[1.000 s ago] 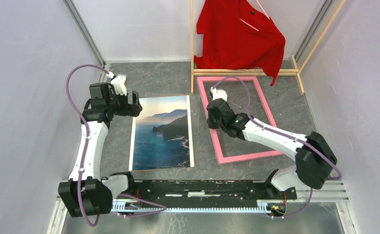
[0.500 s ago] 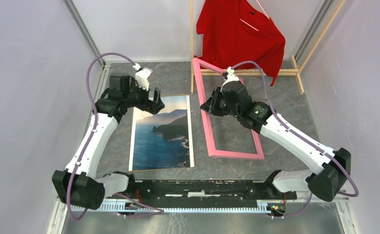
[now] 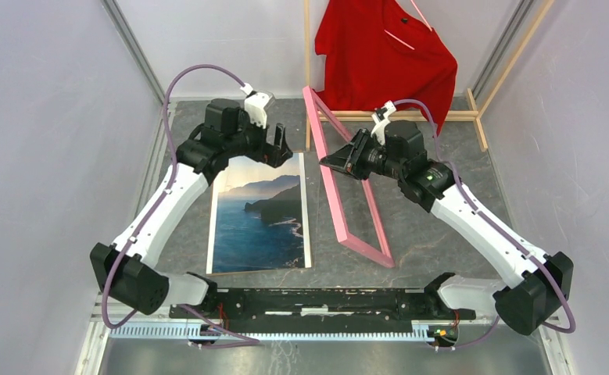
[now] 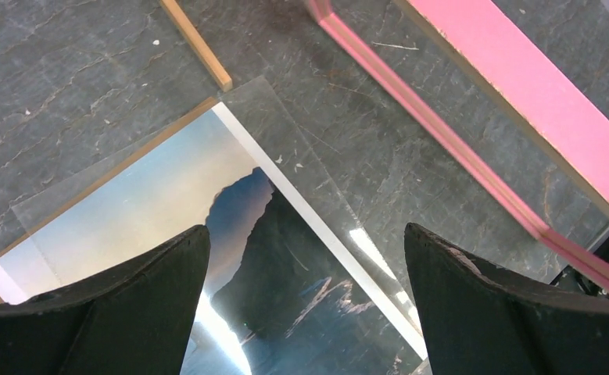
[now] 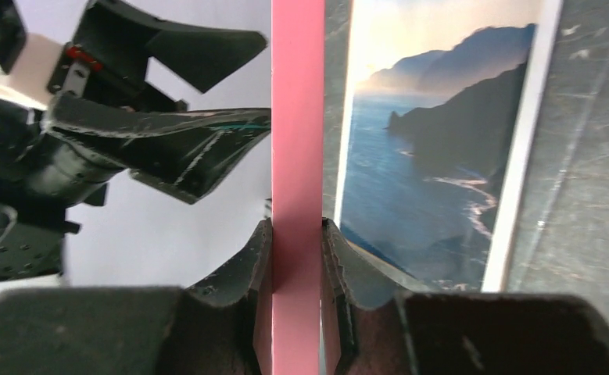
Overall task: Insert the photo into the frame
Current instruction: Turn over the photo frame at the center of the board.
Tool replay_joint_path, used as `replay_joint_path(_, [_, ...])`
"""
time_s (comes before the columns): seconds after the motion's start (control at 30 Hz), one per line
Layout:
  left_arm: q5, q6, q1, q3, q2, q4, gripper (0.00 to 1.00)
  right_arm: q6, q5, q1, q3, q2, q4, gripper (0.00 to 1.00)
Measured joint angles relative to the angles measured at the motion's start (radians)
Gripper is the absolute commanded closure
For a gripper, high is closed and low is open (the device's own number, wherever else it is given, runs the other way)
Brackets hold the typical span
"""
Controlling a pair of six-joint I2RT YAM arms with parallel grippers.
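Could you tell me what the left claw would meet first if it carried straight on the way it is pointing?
The open left claw would probably meet the pink frame first; depth is unclear.

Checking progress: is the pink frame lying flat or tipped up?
Tipped up: the frame stands steeply on edge, its upper long side pinched in the right gripper.

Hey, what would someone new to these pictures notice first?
The large thin pink picture frame stands tipped up on edge right of centre, pinched by the right gripper. Left of it the big coastal seascape photo lies flat, the open left gripper above its far end. A bright red shirt hangs at the back.
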Motion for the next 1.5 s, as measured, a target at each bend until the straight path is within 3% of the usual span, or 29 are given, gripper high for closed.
replay_joint_path(0.23, [-0.063,-0.058,-0.048,0.077,0.05,0.0,0.0,0.111,-0.097,-0.024,-0.017,-0.007,0.103,0.99])
replay_joint_path(0.33, [-0.102,-0.086,-0.064,0.102,0.062,0.001,0.0,0.143,-0.122,-0.035,-0.043,-0.012,0.149,0.94])
replay_joint_path(0.47, [-0.134,-0.093,-0.116,0.135,0.092,0.001,0.0,0.163,-0.153,-0.067,-0.081,-0.034,0.194,0.7])
replay_joint_path(0.67, [-0.169,-0.093,-0.189,0.227,0.184,0.001,0.0,0.152,-0.209,-0.134,-0.099,-0.051,0.215,0.47])
replay_joint_path(0.83, [-0.2,-0.093,-0.223,0.294,0.257,0.003,0.0,0.106,-0.25,-0.175,-0.095,-0.04,0.2,0.39])
replay_joint_path(1.0, [-0.222,-0.093,-0.248,0.364,0.317,0.003,0.0,0.016,-0.292,-0.207,-0.024,-0.001,0.109,0.33])
replay_joint_path(1.23, [-0.246,-0.093,-0.291,0.438,0.376,0.006,0.0,-0.247,-0.264,-0.247,0.2,0.063,-0.165,0.23])
replay_joint_path(1.5, [-0.254,-0.093,-0.308,0.477,0.423,0.007,0.0,-0.526,-0.151,-0.252,0.362,0.104,-0.407,0.24])
